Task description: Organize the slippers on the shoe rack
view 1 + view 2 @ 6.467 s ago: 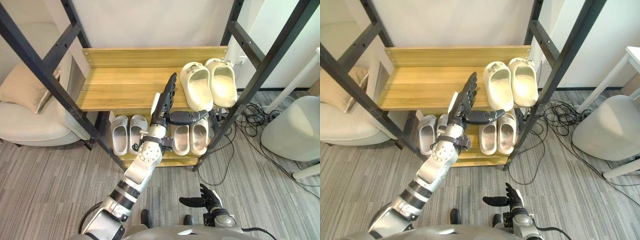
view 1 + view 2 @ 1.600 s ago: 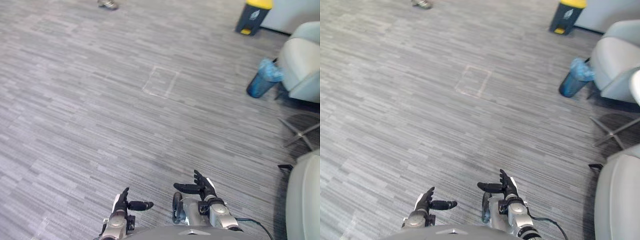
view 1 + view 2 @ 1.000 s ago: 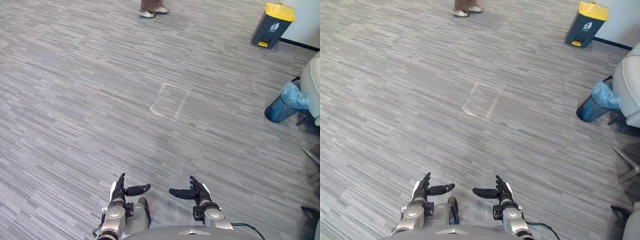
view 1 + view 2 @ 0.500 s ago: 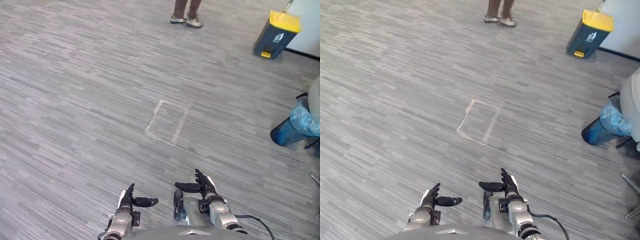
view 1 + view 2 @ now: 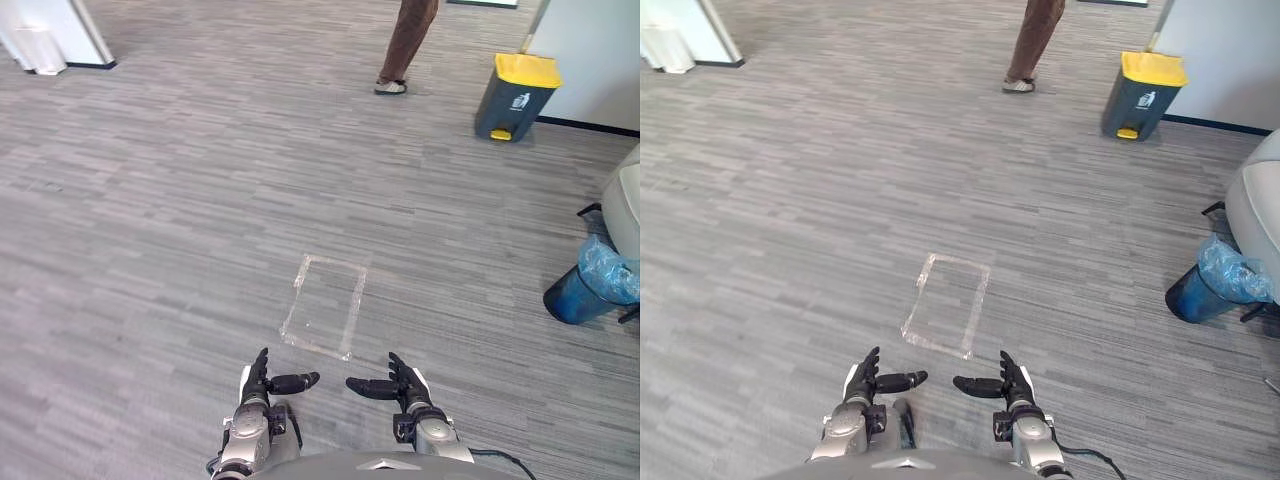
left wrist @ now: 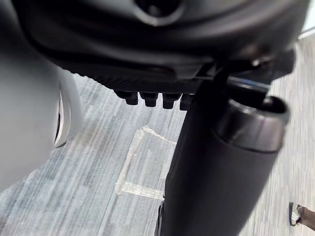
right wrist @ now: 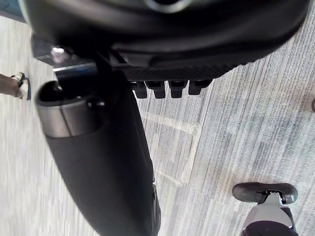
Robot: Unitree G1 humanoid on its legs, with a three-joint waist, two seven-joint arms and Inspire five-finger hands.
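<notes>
The left robot hand (image 5: 258,386) and the right robot hand (image 5: 405,386) hang well above the floor (image 5: 150,250), close side by side. Both are spread wide, with fingers straight and thumbs pointing at each other. They hold nothing and do not touch.

Just past the 2 hands, a taped rectangle (image 5: 324,305) is stuck flat on the floor. The floor is grey with thin stripes, and it runs wide and bare to the left and far ahead.

Far ahead, a person's legs (image 5: 405,45) stand on the floor. Near them, to the right, is a dark bin with a yellow lid (image 5: 515,95). The lid is down, so I cannot tell what is inside.

On the right side sits a blue bin (image 5: 575,300) with a crumpled blue bag (image 5: 608,278) in it. A pale chair (image 5: 626,205) is just behind it, at the right edge. A white thing (image 5: 45,35) stands in the far left corner.

Where the slippers and the shoe rack are, I cannot tell.
</notes>
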